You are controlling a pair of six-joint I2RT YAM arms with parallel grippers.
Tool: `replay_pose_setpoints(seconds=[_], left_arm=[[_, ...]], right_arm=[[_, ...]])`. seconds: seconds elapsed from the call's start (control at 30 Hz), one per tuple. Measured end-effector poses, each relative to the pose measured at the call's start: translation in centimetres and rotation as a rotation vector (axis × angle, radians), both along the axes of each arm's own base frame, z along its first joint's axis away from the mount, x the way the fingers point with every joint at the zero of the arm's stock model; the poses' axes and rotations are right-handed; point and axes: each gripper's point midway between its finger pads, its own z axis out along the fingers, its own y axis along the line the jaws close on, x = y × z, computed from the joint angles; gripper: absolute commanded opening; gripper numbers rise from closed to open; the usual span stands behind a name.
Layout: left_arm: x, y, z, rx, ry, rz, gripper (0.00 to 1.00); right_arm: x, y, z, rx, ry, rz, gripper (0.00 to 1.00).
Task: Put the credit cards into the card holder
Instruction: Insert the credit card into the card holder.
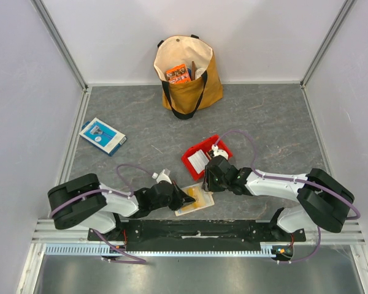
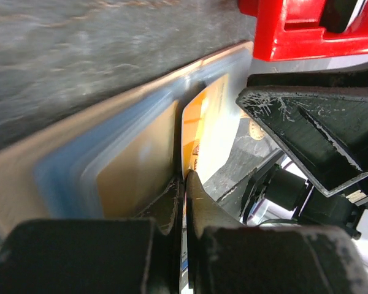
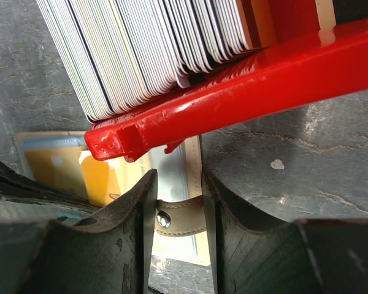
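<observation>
Over the grey worktop point(image 1: 264, 122), seen from the top camera, the red tray point(image 1: 187, 162) lies near the middle with the credit cards point(image 1: 199, 159) stacked in it. The card holder point(image 1: 200, 199) lies open just beside the tray at its 7 o'clock. The left pincer point(image 1: 185, 197) reaches the holder from 9 o'clock, and the right pincer point(image 1: 207, 182) comes in from 3 o'clock, between tray and holder. A tan tote bag point(image 1: 210, 86) stands at 12 o'clock and a blue-and-white box point(image 1: 102, 135) lies at 10 o'clock.

At the left wrist, the left pincer point(image 2: 185, 179) is clamped tight on the edge of an orange card point(image 2: 202, 116), which stands against the card holder point(image 2: 110, 162) and its clear slots. The red tray point(image 2: 306, 30) shows at 1 o'clock.

At the right wrist, the right pincer point(image 3: 178, 177) stands apart, its fingers point(image 3: 135, 214) on either side of the snap tab point(image 3: 175, 219) of the card holder point(image 3: 46, 156). The orange card point(image 3: 101, 177) sits at the holder. Above, at 12 o'clock, the red tray point(image 3: 233, 92) holds the credit cards point(image 3: 141, 43) on edge.
</observation>
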Motion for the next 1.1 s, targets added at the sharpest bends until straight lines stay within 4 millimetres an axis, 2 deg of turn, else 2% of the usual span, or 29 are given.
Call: replay_pose_setpoints(seconds=[0.2, 0.3, 0.43, 0.53, 0.6, 0.77, 0.9, 1.1], left_arm=[[-0.1, -1.9, 0.0, -0.027, -0.009, -0.073, 0.03], [-0.2, -2.0, 0.0, -0.03, -0.01, -0.085, 0.14], [-0.3, -2.0, 0.1, -0.028, -0.015, -0.091, 0.37], [-0.5, -1.9, 0.7, -0.029, -0.019, -0.106, 0.41], [-0.7, -1.6, 0.9, -0.016, -0.016, -0.109, 0.48], [-1.1, -1.0, 1.2, 0.013, -0.008, -0.114, 0.48], [-1.2, -0.8, 1.1, 0.033, 0.002, -0.114, 0.4], [-1.1, -0.7, 0.7, 0.078, 0.013, -0.118, 0.38]], right_arm=[[0.0, 0.0, 0.0, -0.001, -0.002, 0.005, 0.43], [0.0, 0.0, 0.0, -0.001, -0.003, 0.004, 0.43], [0.1, -0.1, 0.0, -0.006, -0.01, -0.005, 0.43], [0.1, -0.1, 0.0, -0.009, -0.013, -0.005, 0.43], [0.1, -0.1, 0.0, -0.01, -0.014, -0.006, 0.43], [0.1, -0.1, 0.0, -0.01, -0.015, -0.006, 0.43], [0.1, -0.1, 0.0, -0.01, -0.015, -0.007, 0.43], [0.1, -0.1, 0.0, -0.01, -0.015, -0.005, 0.43]])
